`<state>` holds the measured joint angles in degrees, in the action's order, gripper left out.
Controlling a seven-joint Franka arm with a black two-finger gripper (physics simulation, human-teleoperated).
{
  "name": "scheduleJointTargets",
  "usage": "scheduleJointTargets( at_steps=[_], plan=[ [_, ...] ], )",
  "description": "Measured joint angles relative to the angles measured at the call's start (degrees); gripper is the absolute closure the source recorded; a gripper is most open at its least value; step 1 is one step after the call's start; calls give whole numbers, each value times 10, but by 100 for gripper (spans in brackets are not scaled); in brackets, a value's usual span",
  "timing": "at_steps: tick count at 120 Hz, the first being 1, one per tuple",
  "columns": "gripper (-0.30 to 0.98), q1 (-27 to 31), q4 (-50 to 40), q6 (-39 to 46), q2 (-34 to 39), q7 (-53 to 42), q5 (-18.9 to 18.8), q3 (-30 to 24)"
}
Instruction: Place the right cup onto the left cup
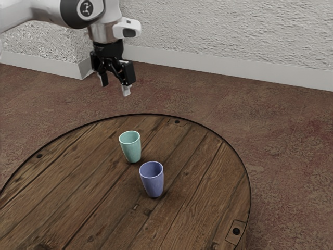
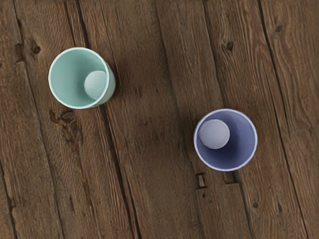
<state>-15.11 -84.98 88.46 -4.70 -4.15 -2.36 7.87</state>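
In the exterior view, the blue cup (image 1: 153,183) stands at the green cup's (image 1: 131,151) five o'clock; the tool (image 1: 115,85) hangs wide.

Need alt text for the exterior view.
Robot arm with its gripper open and empty, raised over a round wooden table where two cups stand upright and apart: a mint-green cup and, nearer the camera, a violet-blue cup.

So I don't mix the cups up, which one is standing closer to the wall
The mint-green cup. In the exterior view it stands farther back, toward the white wall, while the blue-violet cup stands nearer the camera.
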Motion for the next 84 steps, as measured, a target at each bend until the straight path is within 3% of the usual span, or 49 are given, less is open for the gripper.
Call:
scheduleJointTargets(
  at_steps=[23,54,84],
  plan=[
    [0,0,-27,24,0,1,9,-3],
    [0,-20,-130,78,14,1,45,-30],
    [4,-35,-216,147,4,14,55,-58]
  ],
)
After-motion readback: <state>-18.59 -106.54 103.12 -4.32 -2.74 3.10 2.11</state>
